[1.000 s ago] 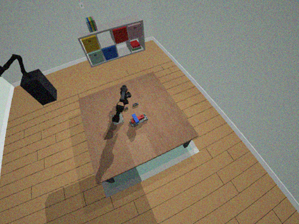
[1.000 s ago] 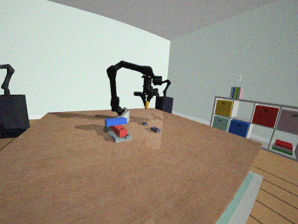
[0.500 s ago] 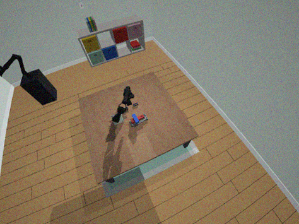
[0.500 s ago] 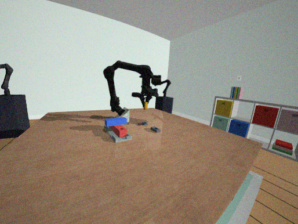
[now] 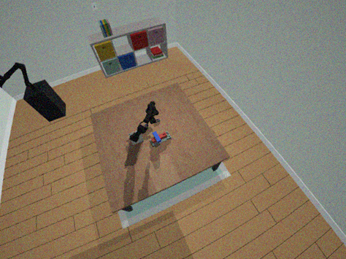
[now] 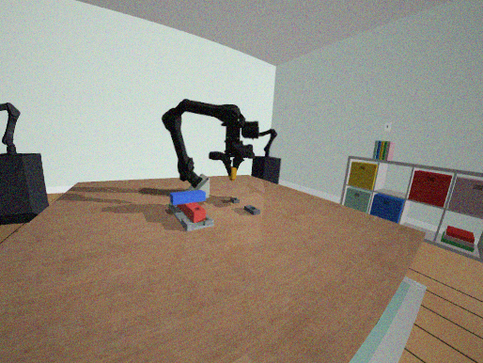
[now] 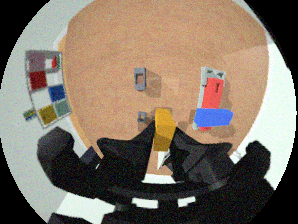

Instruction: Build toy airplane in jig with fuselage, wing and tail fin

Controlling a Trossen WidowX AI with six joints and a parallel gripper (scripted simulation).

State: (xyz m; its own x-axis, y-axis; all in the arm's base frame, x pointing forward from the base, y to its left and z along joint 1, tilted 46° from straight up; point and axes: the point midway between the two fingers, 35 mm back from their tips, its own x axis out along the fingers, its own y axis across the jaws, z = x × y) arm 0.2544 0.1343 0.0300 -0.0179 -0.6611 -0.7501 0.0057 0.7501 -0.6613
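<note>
Pale walls and a plank floor (image 5: 235, 219) surround my smooth brown desk (image 6: 263, 282), which stands on a pale green mat (image 5: 171, 198). Against the wall stands a grey cube shelf (image 6: 349, 162) with eight compartments. I count five cloth-looking bins in it: yellow (image 6: 363, 175), teal (image 6: 357, 198), blue (image 6: 387, 207), red (image 6: 429, 187) and mauve (image 6: 467, 197). One lower compartment holds a flat stack of red and green items (image 6: 459, 236), and a few upright books (image 6: 382, 150) stand on top.

On the desk sits one flat grey jig (image 6: 194, 223). In its cradle lies the blocky red fuselage (image 6: 193, 212), and the long blue slab of the wing (image 6: 187, 197) lies crosswise on top of it; I cannot tell whether its tab is fully in the socket. Two small dark grey blocks (image 6: 252, 210) (image 6: 234, 200) rest on the desk beside the jig, apart from each other.

My hand (image 6: 233, 175) hangs well above the desk, off to the side of the jig, clamped on the one orange tail fin (image 7: 161, 129), a narrow piece pointing down from between my dark fingers.
</note>
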